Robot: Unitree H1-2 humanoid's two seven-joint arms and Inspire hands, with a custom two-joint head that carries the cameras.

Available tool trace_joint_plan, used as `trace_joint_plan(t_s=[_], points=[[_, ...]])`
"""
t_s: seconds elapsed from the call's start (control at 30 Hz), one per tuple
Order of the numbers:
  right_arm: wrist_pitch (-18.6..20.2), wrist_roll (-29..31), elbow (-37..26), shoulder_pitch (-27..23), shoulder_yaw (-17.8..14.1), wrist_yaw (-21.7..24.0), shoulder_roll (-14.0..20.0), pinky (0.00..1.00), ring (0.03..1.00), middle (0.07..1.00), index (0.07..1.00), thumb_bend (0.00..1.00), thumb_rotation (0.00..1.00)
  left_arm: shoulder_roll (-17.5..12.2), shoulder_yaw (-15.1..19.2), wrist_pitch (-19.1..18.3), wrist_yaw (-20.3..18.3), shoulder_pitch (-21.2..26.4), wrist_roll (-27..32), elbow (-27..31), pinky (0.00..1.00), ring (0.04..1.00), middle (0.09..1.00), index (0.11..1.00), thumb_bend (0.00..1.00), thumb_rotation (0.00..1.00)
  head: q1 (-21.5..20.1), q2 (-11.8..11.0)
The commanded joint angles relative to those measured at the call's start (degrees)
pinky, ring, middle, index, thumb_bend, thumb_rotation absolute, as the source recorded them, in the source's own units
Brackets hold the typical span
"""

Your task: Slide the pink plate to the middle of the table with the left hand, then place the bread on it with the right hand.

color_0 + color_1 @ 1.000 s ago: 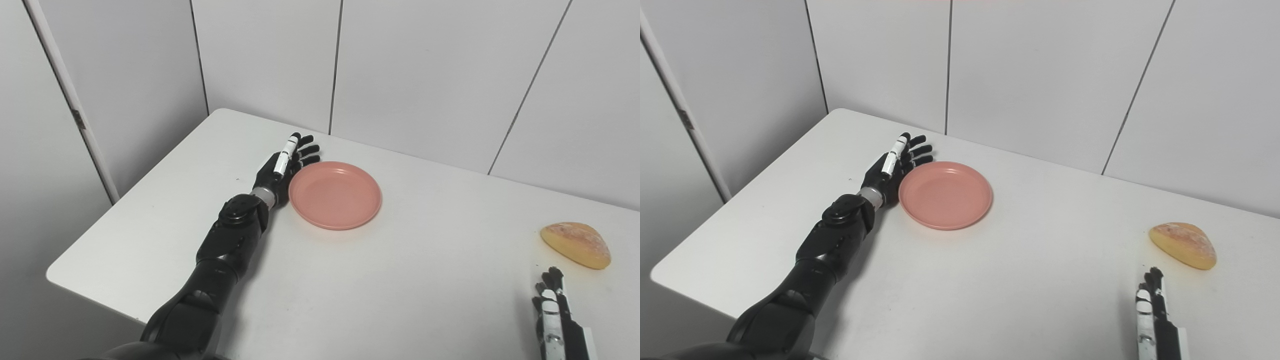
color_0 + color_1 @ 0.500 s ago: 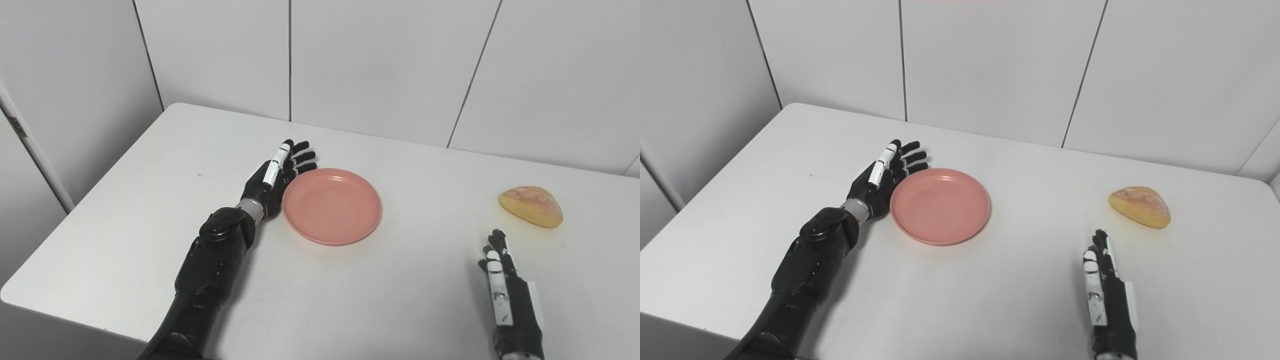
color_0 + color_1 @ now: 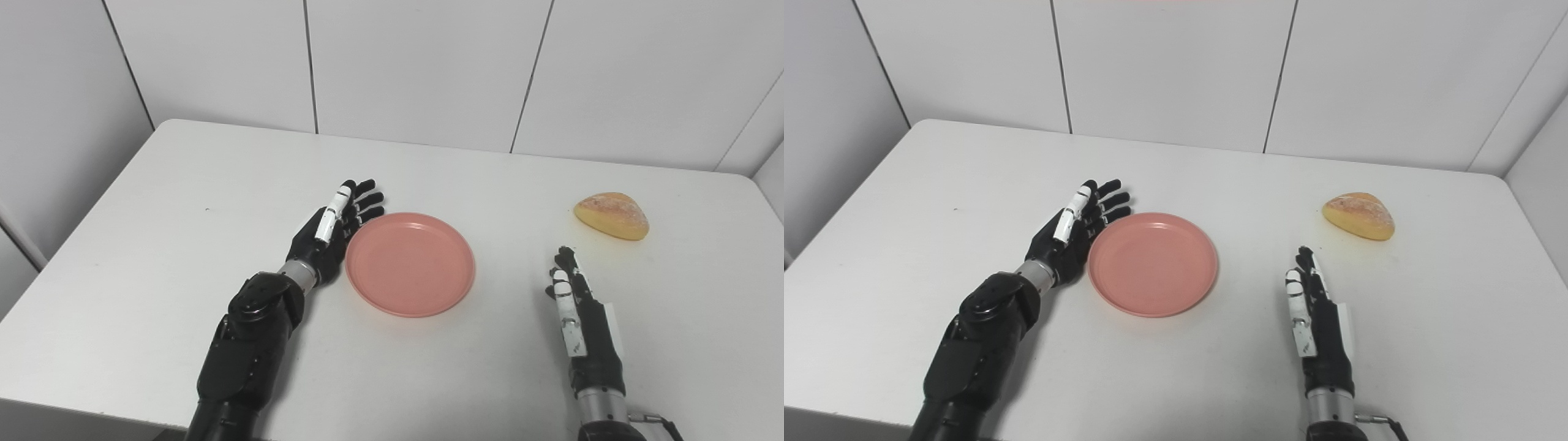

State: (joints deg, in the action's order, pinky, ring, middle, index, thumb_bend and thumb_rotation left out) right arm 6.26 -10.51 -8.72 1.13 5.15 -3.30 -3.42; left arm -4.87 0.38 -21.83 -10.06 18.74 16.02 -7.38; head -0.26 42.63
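Observation:
The pink plate (image 3: 410,263) lies flat near the middle of the white table (image 3: 153,202). My left hand (image 3: 331,229) stands on edge with its fingers straight, open, its palm side against the plate's left rim. A golden bread roll (image 3: 611,215) rests on the table at the far right. My right hand (image 3: 572,303) is open and edge-on, fingers pointing away from me, between the plate and the bread and touching neither. The bread lies a short way beyond and to the right of its fingertips.
White wall panels (image 3: 416,67) close off the table's far side and both ends. The table's right edge (image 3: 1534,226) runs just past the bread, and its near left corner (image 3: 18,392) is out of view at the left.
The camera has swung right, shifting the whole picture left. The plate sits slightly farther right on the table with my left hand against it. My right hand has stayed about as far from the bread as before.

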Motion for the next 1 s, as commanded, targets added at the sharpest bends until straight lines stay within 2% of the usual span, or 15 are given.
trace_joint_plan(t_s=[0.0,0.33,0.57,0.83,0.97], points=[[0.5,-0.3,-1.7,-1.3,0.5,-0.1,-0.8,0.89,0.927,0.948,0.942,0.26,1.0,1.0,-1.5,-1.4,-0.6,-0.1,-0.7,2.1,0.9,0.896,0.898,0.887,0.32,1.0,-0.5,0.2],[3.7,-1.5,-2.4,-1.7,0.9,-1.0,-2.7,0.89,0.925,0.944,0.939,0.27,1.0,1.7,-3.8,-0.7,-1.4,-3.2,-1.7,3.9,0.9,0.899,0.905,0.9,0.33,1.0,-3.1,0.7],[4.7,-2.0,-2.6,-1.8,1.0,-1.0,-2.7,0.88,0.926,0.942,0.938,0.28,1.0,2.0,-3.8,-0.9,-0.6,-3.9,-1.9,4.4,0.92,0.912,0.916,0.912,0.35,1.0,-4.1,0.6],[3.4,-1.9,-3.2,-2.1,0.5,-1.0,-1.6,0.88,0.921,0.939,0.936,0.27,1.0,2.2,-3.6,-0.1,-0.1,-4.0,-2.6,3.9,0.92,0.905,0.908,0.903,0.35,1.0,-7.6,0.4],[1.3,-2.6,-3.9,-2.5,0.1,-1.3,-0.3,0.87,0.918,0.936,0.936,0.28,1.0,2.5,-3.4,0.4,0.2,-4.0,-2.9,3.5,0.92,0.908,0.912,0.906,0.33,1.0,-8.6,0.2]])
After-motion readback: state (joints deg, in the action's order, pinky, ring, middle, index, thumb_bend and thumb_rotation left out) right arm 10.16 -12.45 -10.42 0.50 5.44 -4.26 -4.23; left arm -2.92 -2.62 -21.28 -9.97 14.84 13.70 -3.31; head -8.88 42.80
